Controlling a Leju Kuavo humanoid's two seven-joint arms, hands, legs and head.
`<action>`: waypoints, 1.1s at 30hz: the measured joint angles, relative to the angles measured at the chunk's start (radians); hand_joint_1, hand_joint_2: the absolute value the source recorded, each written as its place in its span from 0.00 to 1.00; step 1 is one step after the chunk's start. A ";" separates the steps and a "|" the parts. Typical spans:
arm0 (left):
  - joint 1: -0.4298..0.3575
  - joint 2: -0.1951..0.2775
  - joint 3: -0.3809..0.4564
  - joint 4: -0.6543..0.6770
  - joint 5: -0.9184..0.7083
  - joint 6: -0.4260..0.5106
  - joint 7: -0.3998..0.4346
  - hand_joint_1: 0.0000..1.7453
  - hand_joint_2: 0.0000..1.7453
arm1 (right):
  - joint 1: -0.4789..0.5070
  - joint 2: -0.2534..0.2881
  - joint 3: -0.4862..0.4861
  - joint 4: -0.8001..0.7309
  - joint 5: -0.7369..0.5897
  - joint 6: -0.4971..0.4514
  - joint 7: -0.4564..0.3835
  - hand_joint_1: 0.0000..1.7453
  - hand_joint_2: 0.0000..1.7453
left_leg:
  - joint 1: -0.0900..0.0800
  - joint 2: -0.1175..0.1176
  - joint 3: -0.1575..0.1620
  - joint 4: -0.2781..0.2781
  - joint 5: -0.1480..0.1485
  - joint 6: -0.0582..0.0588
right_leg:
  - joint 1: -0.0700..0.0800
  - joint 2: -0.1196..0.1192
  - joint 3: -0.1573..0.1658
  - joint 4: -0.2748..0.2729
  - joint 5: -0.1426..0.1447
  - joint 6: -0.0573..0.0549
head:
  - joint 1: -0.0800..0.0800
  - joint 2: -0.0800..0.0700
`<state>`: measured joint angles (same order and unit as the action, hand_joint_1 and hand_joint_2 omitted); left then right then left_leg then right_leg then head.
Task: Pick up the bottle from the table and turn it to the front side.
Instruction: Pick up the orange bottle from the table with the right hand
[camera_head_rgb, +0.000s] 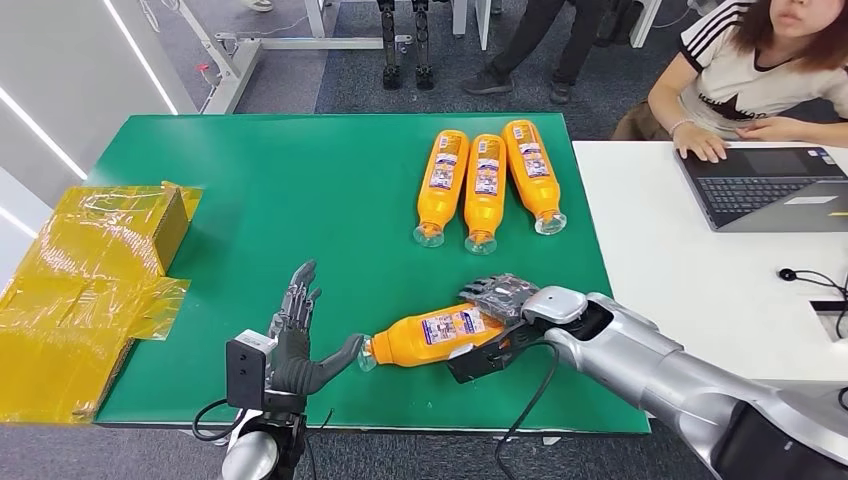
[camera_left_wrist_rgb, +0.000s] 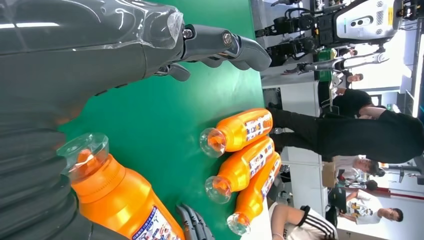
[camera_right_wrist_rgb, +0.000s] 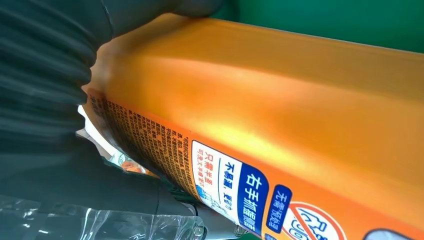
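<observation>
Bottle (camera_head_rgb: 440, 333): orange, clear cap, label up, lying on its side near the front edge of the green table (camera_head_rgb: 300, 200), cap end toward the left edge. We see the right hand (camera_head_rgb: 495, 325) wrapped around its base end, fingers over the top, thumb side under, so it's grasping the bottle. In the right wrist view the bottle's orange body and printed label run right against the palm. We can't tell if the bottle is lifted off the mat or resting on it.

Left hand (camera_head_rgb: 295, 345) sits just beside the cap end, fingers spread and pointing toward the far edge, thumb reaching toward the cap, holding nothing. We can't tell if the thumb touches the cap.

Three more orange bottles (camera_head_rgb: 485, 185) lie side by side near the far right corner, caps toward the front. Yellow wrapped box (camera_head_rgb: 90, 270) hangs off the left edge. A person's hand rests on a laptop (camera_head_rgb: 765, 185) on the white table (camera_head_rgb: 680, 290) just beside the right edge.
</observation>
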<state>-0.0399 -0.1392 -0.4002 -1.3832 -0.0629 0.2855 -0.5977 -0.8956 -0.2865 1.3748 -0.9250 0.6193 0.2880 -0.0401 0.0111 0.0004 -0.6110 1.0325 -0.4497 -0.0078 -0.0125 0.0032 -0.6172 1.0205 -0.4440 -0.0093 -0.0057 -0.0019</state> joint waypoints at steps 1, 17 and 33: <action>0.000 0.000 0.000 0.000 0.000 -0.001 0.000 0.00 1.00 | 0.000 0.000 -0.002 -0.001 -0.001 0.005 -0.002 0.98 1.00 | 0.000 0.000 0.000 0.000 0.000 0.000 | 0.000 0.000 0.000 0.000 0.000 0.000 | 0.000 0.000; -0.002 0.003 0.000 0.000 -0.004 -0.004 0.002 0.00 1.00 | 0.119 -0.010 -0.197 0.017 -0.135 -0.082 -0.077 1.00 1.00 | 0.000 0.000 0.001 0.000 -0.001 0.000 | 0.000 0.000 0.001 -0.001 0.000 0.000 | 0.000 0.000; 0.039 0.010 0.009 -0.044 -0.026 0.042 0.009 0.00 1.00 | 0.247 -0.004 -0.370 -0.018 -0.207 -0.145 -0.146 1.00 1.00 | 0.000 -0.001 0.005 0.000 -0.001 0.000 | 0.000 -0.001 0.007 0.000 -0.001 0.000 | 0.000 0.000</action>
<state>-0.0013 -0.1288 -0.3912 -1.4276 -0.0889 0.3274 -0.5882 -0.6483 -0.2905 1.0050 -0.9428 0.4126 0.1433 -0.1862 0.0112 -0.0002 -0.6058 1.0320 -0.4509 -0.0076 -0.0124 0.0023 -0.6104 1.0200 -0.4449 -0.0089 -0.0055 -0.0019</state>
